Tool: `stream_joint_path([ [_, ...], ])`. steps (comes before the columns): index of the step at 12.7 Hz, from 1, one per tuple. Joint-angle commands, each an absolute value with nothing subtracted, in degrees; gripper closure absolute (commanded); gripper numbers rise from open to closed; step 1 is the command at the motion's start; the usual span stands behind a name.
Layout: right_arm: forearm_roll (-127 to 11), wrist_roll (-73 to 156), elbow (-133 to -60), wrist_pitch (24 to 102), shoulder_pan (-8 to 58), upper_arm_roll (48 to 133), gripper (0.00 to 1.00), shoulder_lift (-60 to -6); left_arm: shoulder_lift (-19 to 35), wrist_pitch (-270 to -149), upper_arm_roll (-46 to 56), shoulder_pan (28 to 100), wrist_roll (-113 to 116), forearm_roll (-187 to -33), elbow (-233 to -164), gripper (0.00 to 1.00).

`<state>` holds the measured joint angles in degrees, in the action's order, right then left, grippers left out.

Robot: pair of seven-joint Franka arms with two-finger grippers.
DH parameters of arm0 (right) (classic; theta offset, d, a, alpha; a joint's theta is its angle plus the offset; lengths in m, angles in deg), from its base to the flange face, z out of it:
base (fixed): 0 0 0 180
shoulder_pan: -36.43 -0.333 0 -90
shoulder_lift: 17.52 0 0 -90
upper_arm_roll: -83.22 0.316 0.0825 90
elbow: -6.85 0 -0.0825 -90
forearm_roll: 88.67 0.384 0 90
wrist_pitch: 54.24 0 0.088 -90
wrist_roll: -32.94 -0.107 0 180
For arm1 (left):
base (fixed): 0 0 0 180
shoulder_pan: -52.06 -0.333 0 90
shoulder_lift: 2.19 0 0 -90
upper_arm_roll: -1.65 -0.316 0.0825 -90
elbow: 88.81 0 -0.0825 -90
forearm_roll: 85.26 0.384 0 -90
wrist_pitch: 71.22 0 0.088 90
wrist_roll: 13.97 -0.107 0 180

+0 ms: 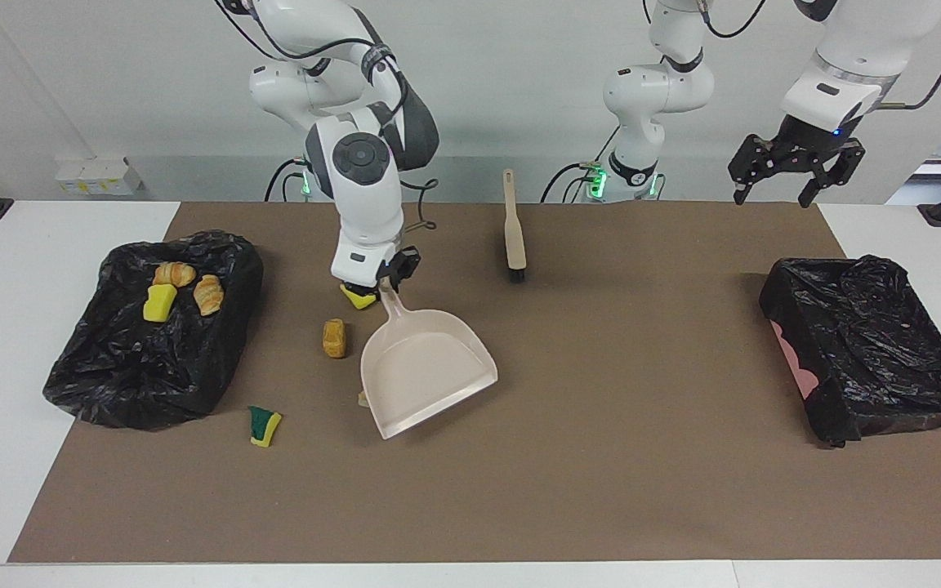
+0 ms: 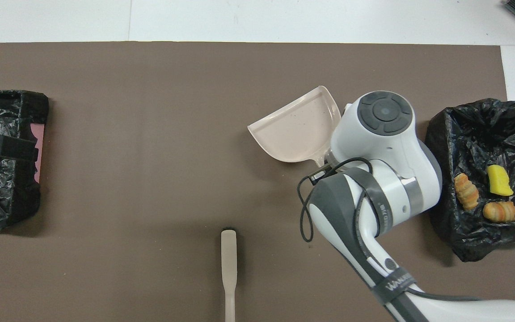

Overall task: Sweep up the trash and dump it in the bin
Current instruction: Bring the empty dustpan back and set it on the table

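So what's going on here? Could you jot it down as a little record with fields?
right gripper: shut on the dustpan handle
dustpan: empty
left gripper: open, waits above the table's edge, holds nothing
brush: flat on the mat, untouched
bin with trash: two bread pieces, one sponge
other bin: no trash visible
loose trash: several pieces around the dustpan

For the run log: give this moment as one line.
right gripper: shut on dustpan handle | left gripper: open, waiting, raised | brush: untouched on mat | bin: three trash pieces in
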<state>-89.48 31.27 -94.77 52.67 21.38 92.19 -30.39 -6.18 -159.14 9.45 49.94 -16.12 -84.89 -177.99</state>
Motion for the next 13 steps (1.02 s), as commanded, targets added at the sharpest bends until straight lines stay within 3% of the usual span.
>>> stream_joint_path([
  [1,-88.14,18.32,-88.27,53.42,16.67,91.92,1.00,-36.92,-7.29,-158.67,9.91,49.07,-16.52,-84.99,-178.72,0.00],
  [6,-86.66,1.41,-77.81,59.67,8.85,91.93,1.00,-47.91,-7.29,-158.59,9.91,49.07,-16.52,-84.99,-178.72,0.00],
  [9,-84.73,-5.72,-77.08,64.75,8.47,91.93,0.97,-48.81,-7.29,-158.67,9.91,49.07,-16.52,-84.99,-178.72,0.00],
  [10,-82.46,-5.38,-78.57,66.51,8.65,91.84,0.15,-48.81,-7.29,-158.67,9.91,49.07,-16.52,-84.99,-178.72,0.00],
  [11,-82.26,-5.03,-79.10,67.57,8.74,91.84,0.00,-48.55,-7.29,-158.67,9.91,49.07,-16.52,-84.99,-178.72,0.00],
  [13,-82.17,-5.11,-78.93,67.14,10.31,91.75,0.00,-47.84,-7.29,-158.67,9.91,49.07,-16.52,-84.99,-178.72,0.00],
])
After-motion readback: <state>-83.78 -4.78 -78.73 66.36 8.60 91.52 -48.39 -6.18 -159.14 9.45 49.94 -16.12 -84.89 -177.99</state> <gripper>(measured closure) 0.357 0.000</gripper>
